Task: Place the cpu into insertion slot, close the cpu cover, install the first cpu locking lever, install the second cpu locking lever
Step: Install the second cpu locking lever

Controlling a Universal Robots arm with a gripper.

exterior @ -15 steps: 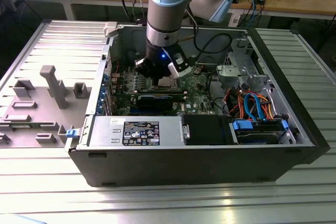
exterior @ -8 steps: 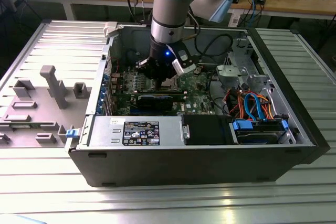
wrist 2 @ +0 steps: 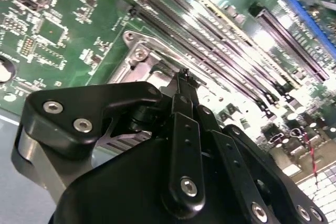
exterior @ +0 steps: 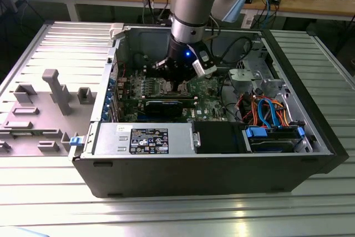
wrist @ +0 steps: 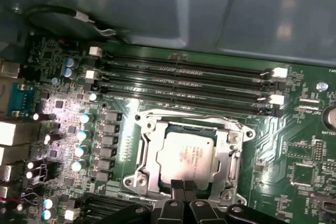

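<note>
Item: open computer case lying on a ribbed metal worktop, green circuit board inside.

Arm: reaches down into the case; hand sits low over the board's socket area, toward the far side of the case in the exterior view.

Hand: fingers drawn together, tips side by side at the edge of the socket, clamped on nothing that can be made out.

The cpu: seated flat in the insertion slot, silver top facing up.

The cpu cover: appears lowered, its frame lying around the chip with the metal top showing through the cut-out.

Memory slots: long, dark, running just beside the socket.

Step in hand, as judged: chip placed and cover down; work stands at the locking levers. The levers themselves cannot be picked out with certainty.

Requirement for the coming move: closed fingertips must meet a thin lever squarely, without scraping the chip or the neighbouring slots.
</note>
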